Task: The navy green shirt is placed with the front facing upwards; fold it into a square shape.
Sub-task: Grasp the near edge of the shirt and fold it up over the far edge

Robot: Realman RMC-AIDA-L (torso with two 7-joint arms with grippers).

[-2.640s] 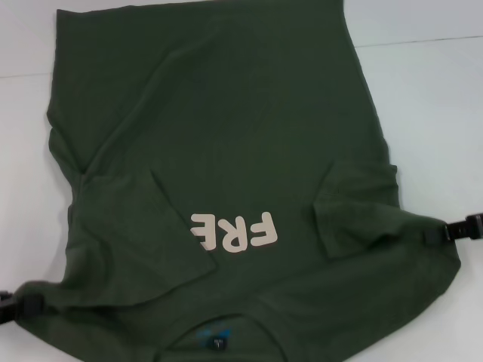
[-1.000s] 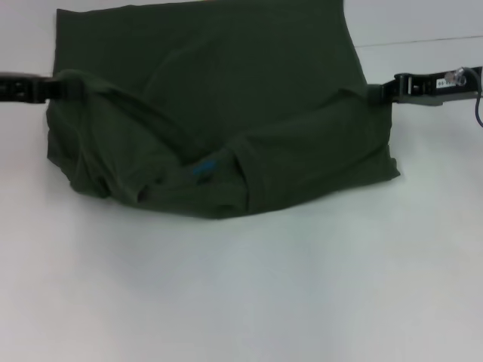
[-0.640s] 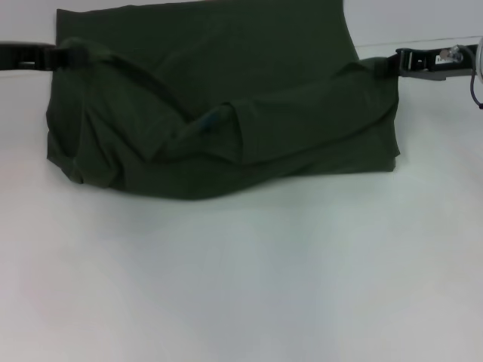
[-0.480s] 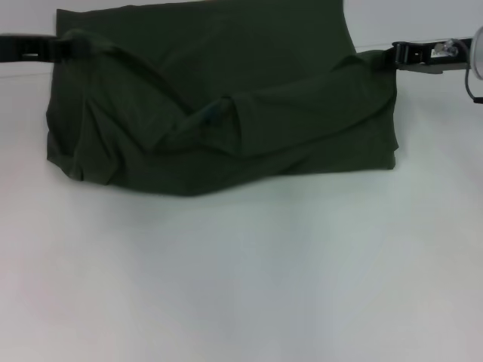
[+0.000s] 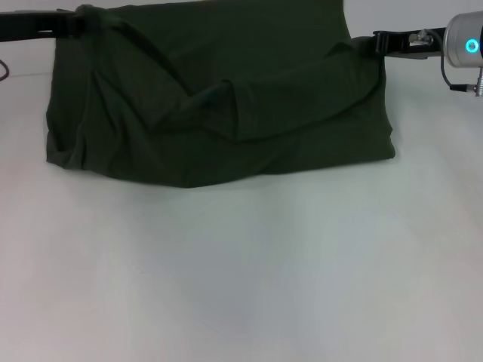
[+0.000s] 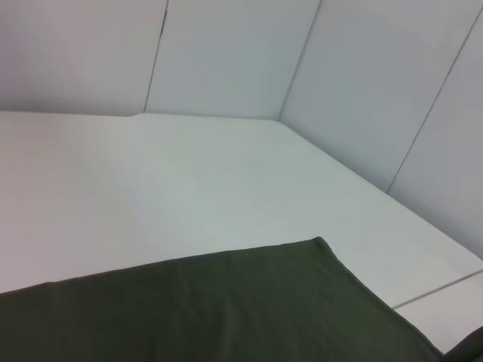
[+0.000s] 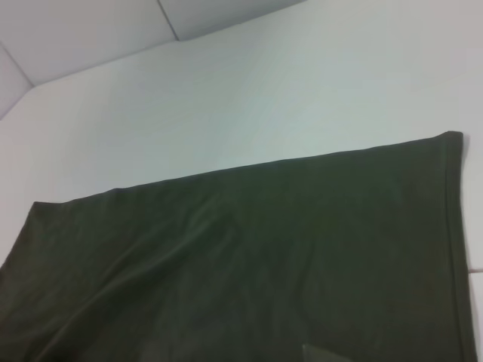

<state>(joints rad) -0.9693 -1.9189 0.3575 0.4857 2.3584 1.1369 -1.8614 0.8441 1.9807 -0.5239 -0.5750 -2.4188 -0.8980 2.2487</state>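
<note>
- The shirt (image 5: 226,90) lies on the far half of the white bench (image 5: 241,286), doubled over on itself, with only plain dark green cloth facing up.
- Its near edge is a rounded, sagging fold running across the bench; the folded-over layer is rumpled, with ridges meeting near the middle.
- My left claw (image 5: 72,23) is at the shirt's far left corner, clamped on the cloth there and holding it just above the layer beneath.
- My right claw (image 5: 381,41) is at the far right corner, likewise clamped on the cloth, which rises in a small peak toward it.
- Between my two claws the lifted edge dips in a shallow curve.
- In the left wrist view the shirt (image 6: 211,309) shows as a flat green sheet with one far corner lying on the bench (image 6: 151,181); pale wall panels (image 6: 226,53) stand behind.
- In the right wrist view the shirt (image 7: 249,264) spreads wide, its hemmed edge straight against the bench (image 7: 226,98).
- The near half of the bench is bare white surface.
</note>
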